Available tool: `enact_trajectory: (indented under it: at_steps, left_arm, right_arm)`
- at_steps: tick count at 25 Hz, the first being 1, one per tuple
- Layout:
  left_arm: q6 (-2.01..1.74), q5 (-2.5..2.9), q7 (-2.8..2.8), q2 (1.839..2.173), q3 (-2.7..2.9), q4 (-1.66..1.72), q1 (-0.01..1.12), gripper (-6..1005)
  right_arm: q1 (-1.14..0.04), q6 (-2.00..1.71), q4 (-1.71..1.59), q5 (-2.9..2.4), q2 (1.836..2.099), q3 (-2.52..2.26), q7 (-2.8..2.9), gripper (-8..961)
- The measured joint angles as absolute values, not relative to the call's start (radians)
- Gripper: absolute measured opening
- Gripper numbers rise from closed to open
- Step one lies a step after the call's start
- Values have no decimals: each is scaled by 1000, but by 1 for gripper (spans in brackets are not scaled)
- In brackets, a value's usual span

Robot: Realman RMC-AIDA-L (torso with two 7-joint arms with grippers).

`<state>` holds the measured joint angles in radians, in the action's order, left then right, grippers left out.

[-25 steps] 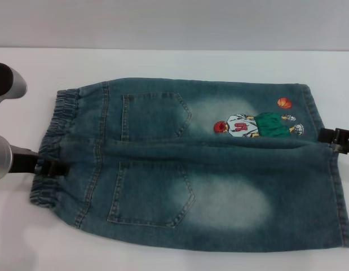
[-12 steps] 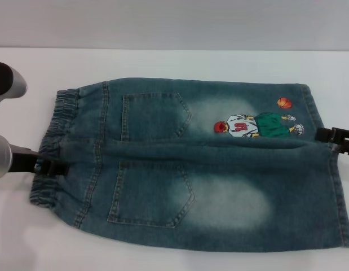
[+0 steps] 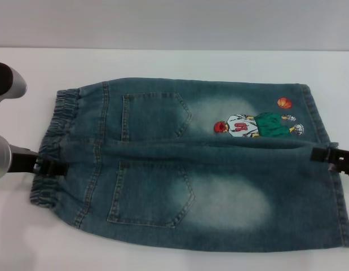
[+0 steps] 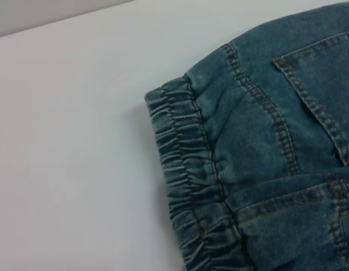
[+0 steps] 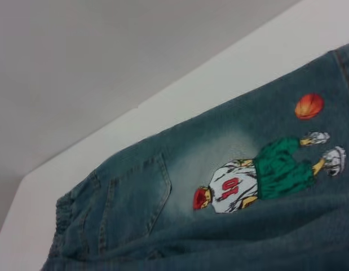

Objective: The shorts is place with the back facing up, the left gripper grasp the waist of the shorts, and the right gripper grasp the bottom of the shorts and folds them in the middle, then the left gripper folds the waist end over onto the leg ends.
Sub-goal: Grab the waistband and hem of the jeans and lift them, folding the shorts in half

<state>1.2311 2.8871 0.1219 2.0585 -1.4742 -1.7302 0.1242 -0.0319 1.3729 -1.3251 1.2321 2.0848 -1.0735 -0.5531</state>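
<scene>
- Head view: the shorts (image 3: 191, 164) lie flat on the white table (image 3: 163, 62), back pockets up, elastic waist toward the robot's left and the leg ends (image 3: 326, 169) toward its right.
- The left gripper (image 3: 50, 166) sits at the middle of the puckered waist (image 3: 53, 147), its black claw touching the band; whether it is clenched on the fabric cannot be told.
- The right gripper (image 3: 329, 158) sits at the hem edge between the two legs, just below the cartoon player (image 3: 256, 125) and orange ball (image 3: 284, 103); it is not gripping the denim.
- Left wrist view: the gathered waist (image 4: 191, 186) and a pocket corner (image 4: 309, 84) fill the right half of the frame.
- Right wrist view: the print (image 5: 264, 175) lies close by.
</scene>
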Motion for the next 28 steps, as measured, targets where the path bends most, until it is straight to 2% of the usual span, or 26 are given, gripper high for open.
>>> enact_trajectory:
  at_steps: [6, 16, 28]
  left_arm:
    - [1230, 2887, 121, 2058, -1474, -1726, 126, 791]
    - [1230, 2887, 123, 2059, -1473, -1717, 130, 790]
    - [1228, 2887, 121, 2060, -1473, -1670, 167, 789]
  right_arm:
    - [-24, 1384, -1376, 1233, 2086, -1104, -516, 737]
    - [-59, 1503, -1473, 1059, 2075, -1092, -435, 737]
    - [-65, 1435, -1768, 669, 2086, -1241, -328, 737]
